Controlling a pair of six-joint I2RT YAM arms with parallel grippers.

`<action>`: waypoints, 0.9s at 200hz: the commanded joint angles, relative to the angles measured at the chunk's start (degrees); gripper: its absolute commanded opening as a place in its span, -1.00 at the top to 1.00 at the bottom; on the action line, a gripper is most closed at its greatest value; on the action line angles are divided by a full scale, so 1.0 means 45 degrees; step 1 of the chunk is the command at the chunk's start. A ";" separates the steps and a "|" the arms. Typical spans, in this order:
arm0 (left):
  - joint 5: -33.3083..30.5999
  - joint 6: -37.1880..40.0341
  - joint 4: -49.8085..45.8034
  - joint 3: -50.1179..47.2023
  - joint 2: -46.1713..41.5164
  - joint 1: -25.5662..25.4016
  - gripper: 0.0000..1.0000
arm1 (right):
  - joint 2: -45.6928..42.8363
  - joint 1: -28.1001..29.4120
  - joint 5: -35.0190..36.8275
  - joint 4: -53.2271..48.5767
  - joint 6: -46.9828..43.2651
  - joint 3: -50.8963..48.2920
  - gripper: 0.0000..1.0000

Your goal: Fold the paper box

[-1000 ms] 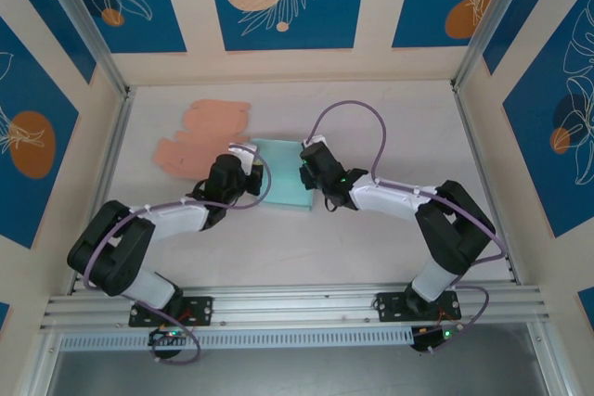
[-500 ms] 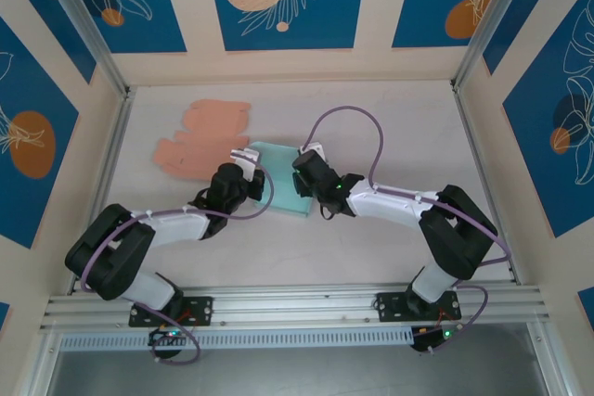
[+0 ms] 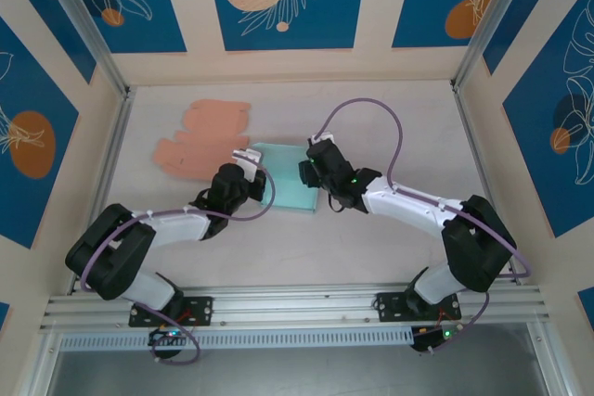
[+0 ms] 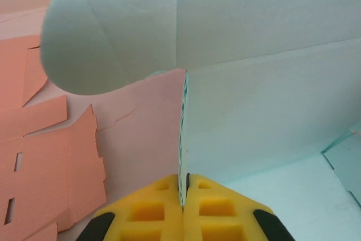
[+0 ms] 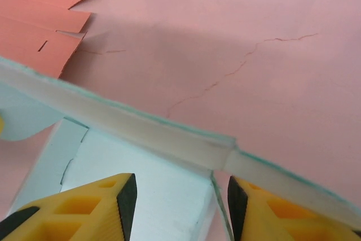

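Left gripper (image 4: 183, 198): clamped the paper box (image 3: 288, 187) wall at 9 o'clock, likely steadying it.
Right gripper (image 5: 180, 196): jaws stood apart, straddling the 3 o'clock flap, ungripped.

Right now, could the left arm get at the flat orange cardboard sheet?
Probably not yet: the left fingers are shut on the teal box. The orange sheet lies close by, nothing between; after letting go, likely yes.
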 commanded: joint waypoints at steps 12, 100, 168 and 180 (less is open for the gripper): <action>-0.0014 0.0226 0.0300 0.0353 0.0116 -0.0174 1.00 | -0.0129 -0.0194 -0.0701 0.0188 -0.0176 -0.0020 0.22; -0.1280 -0.0645 0.0342 0.0444 0.0425 -0.0834 1.00 | 0.0617 0.0522 0.0222 -0.0672 0.2103 0.0469 0.62; -0.1987 -0.1679 0.0634 0.1738 0.1421 -0.1185 1.00 | 0.0884 -0.0016 0.0931 0.0710 -0.0104 0.0991 0.78; -0.1987 -0.1728 0.0923 0.2002 0.1696 -0.1228 1.00 | 0.0870 -0.0331 0.0827 0.1305 -0.0560 0.0961 0.80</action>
